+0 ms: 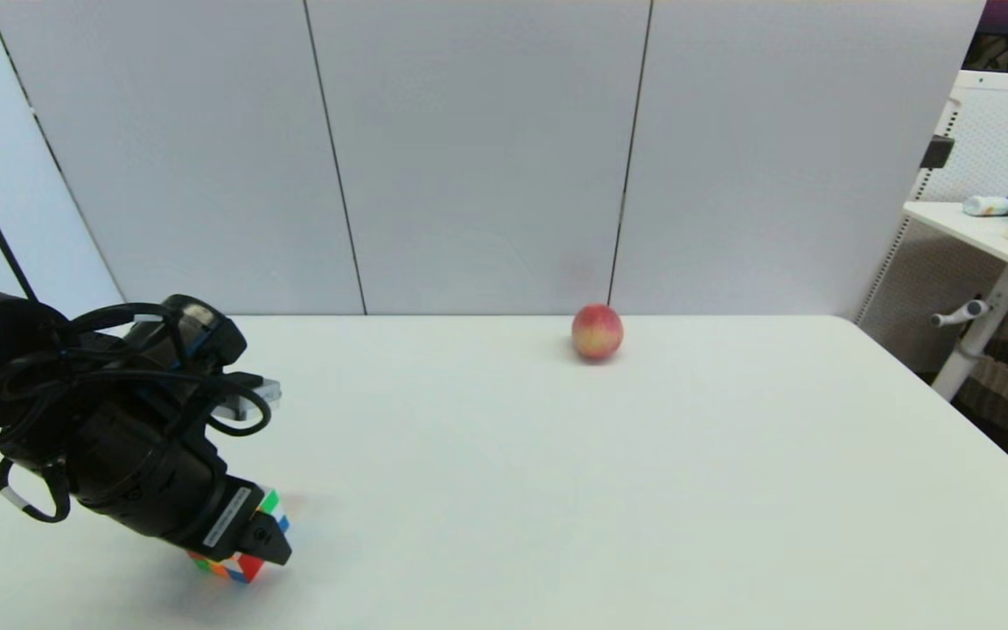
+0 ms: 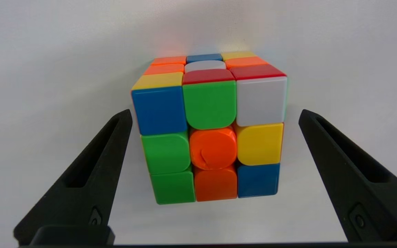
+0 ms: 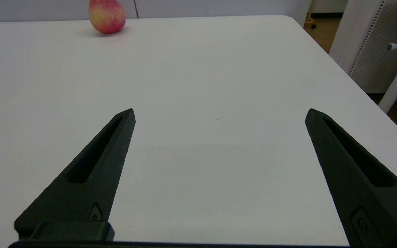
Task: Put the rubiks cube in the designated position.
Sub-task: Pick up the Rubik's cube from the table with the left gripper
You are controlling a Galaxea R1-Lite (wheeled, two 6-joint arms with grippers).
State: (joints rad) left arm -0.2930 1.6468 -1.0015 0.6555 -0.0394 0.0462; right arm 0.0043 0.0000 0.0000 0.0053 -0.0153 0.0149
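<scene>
The left gripper [image 2: 215,115] hangs low over the near left corner of the white table [image 1: 556,490], tilted down toward the top, its two black fingers [image 2: 91,165] spread wide and released; between them sits the rubiks cube [image 2: 212,137], with a clear strip of white showing on each side between finger and cube, so neither finger touches it. The rubiks cube rests flat on the table, close to the near edge and the left edge; in the head view only its lower corner and a sliver of green and blue tiles show from under the gripper body; in the left wrist view the face toward the camera reads blue, green, white along one row, green, orange, yellow along the middle, green, orange, blue along the row nearest the fingers. Well apart from it, a peach [image 1: 597,332] stands at the far edge of the table, just before the grey wall panels, somewhat right of the middle. The right gripper [image 3: 219,113] is out of the head view; its own camera shows its fingers parted wide and holding nothing, over bare table toward the right side, the peach far ahead of it.
</scene>
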